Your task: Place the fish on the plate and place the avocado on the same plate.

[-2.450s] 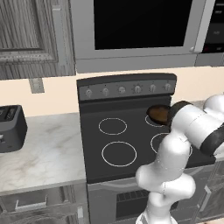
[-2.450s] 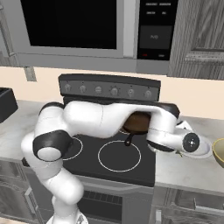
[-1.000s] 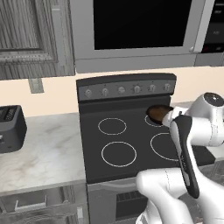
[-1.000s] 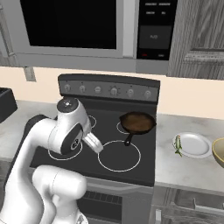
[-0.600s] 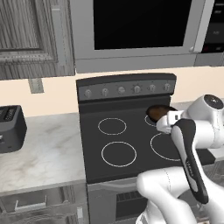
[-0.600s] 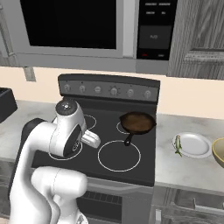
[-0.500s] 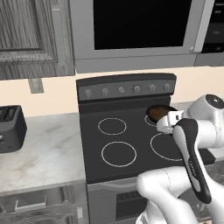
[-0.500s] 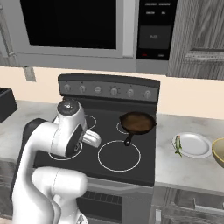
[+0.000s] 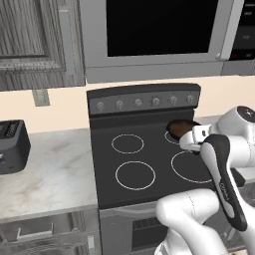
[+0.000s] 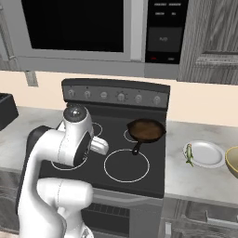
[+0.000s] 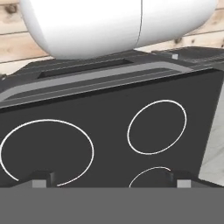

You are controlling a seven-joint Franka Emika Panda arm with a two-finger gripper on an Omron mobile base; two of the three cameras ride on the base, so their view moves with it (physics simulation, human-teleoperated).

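Well, from the left base view the folded arm hides half the stove [image 9: 139, 164], with the frying pan [image 9: 178, 128] peeking out behind it. Over on the right base view, the fish [image 10: 188, 154] lies on the plate's [image 10: 208, 154] left rim, far right of the arm. Down the hand view, the gripper [image 11: 110, 180] hovers spread wide over the burners, holding nothing.
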